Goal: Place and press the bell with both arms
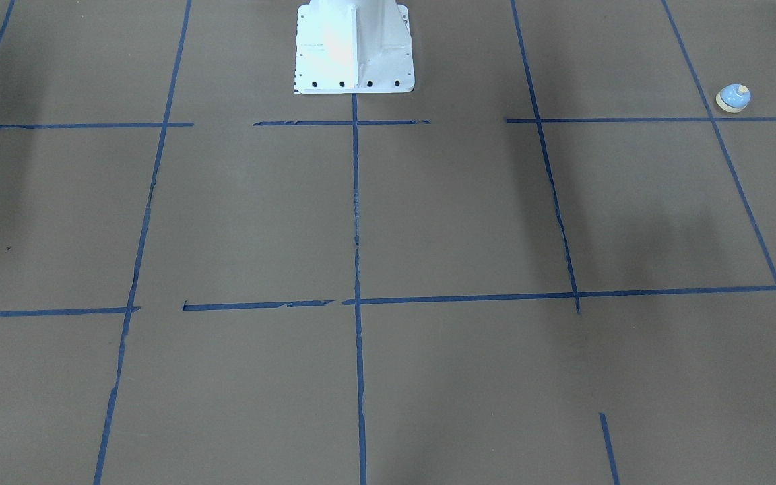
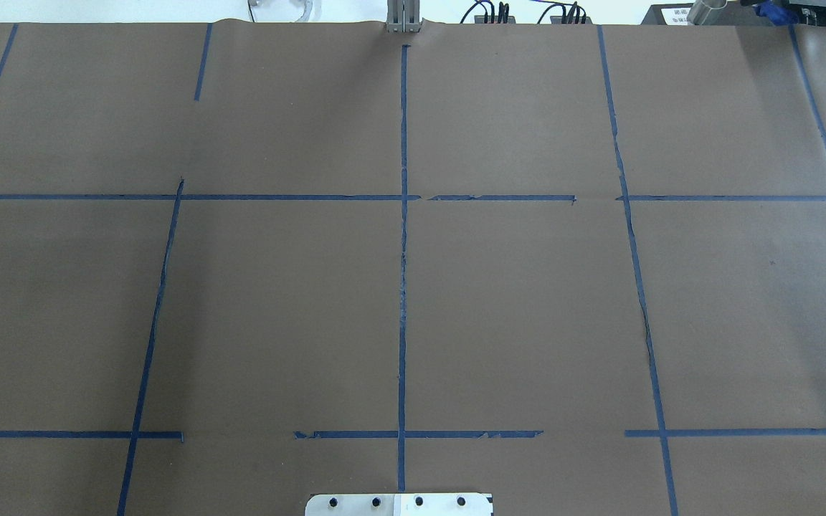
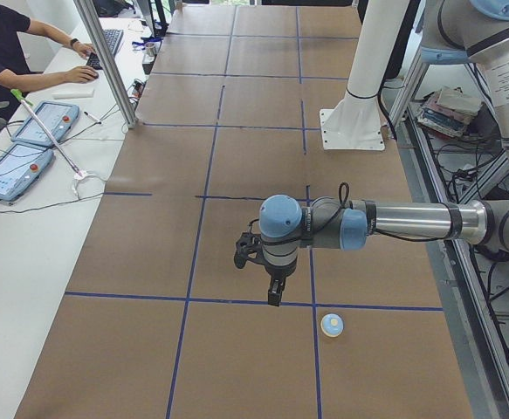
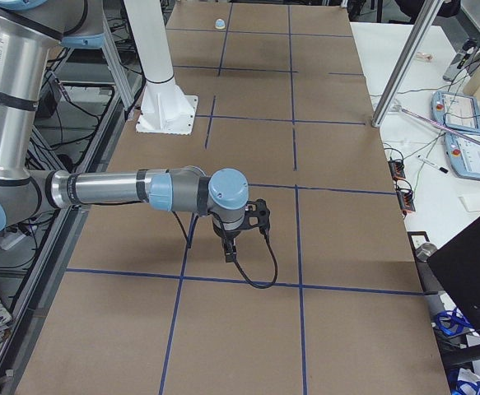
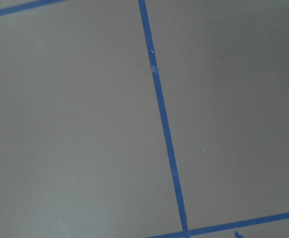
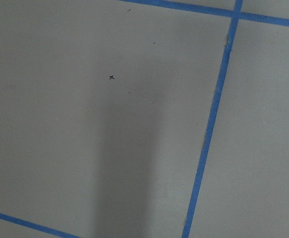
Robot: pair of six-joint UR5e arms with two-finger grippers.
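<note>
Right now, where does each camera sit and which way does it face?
Front-facing: across the table, facing the white pedestal; bell at right.
Overhead: behind the robot, looking forward; pedestal base only.
Exterior left: table's left end; left arm, left gripper near the bell.
Exterior right: right end; right arm, right gripper.
Left wrist: down on tape lines; no gripper.
Right wrist: down on tape; no gripper.
Shared: front-facing and both side views show the bell.

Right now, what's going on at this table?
Neither arm has the bell yet. It sits on the table at the robot's left end, beside a blue tape line. The left tool hangs above the table near it, not touching; the right tool hangs over the other half. Open or shut, I cannot tell.
</note>
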